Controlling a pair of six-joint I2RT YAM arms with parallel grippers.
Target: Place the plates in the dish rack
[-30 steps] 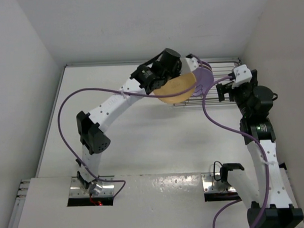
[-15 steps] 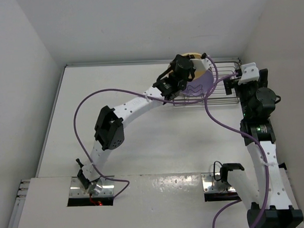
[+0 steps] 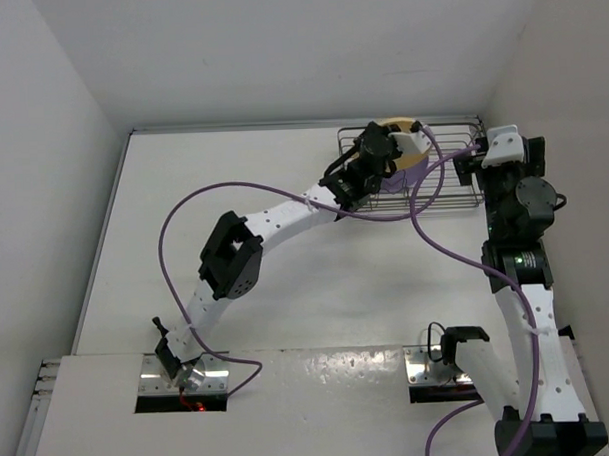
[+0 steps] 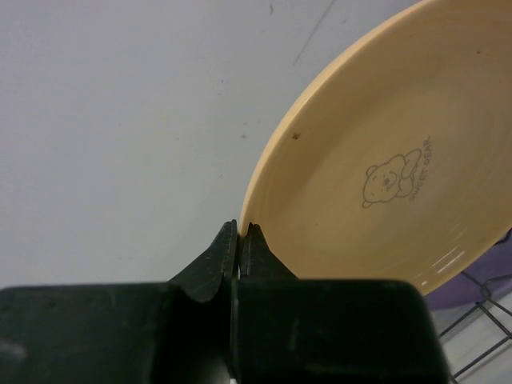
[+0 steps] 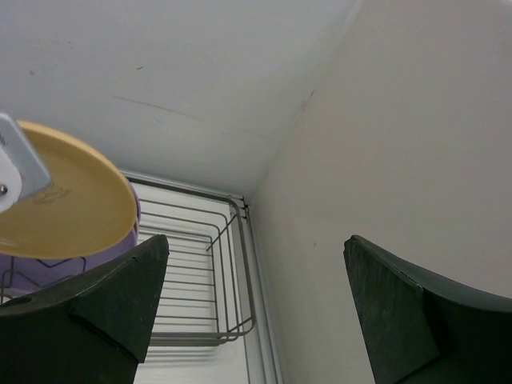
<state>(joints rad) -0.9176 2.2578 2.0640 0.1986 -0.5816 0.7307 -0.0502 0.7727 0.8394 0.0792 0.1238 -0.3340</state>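
Orange-yellow plate [image 4: 376, 160], round, smooth; wire dish rack [image 5: 200, 272], rectangular.

— Any writing legible here?
— Only on the orange-yellow plate [image 4: 352, 104]: small grey lettering [image 4: 418, 170] curving beside a bear drawing [image 4: 382, 182] at its centre, apparently "SWEET BEAR".
— Elsewhere?
— The right wrist view shows that mark too small to read.

L gripper [image 4: 241, 230] tight, R gripper [image 5: 256, 244] wide

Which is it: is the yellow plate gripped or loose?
Gripped: the left end effector is shut on the rim of the yellow plate.
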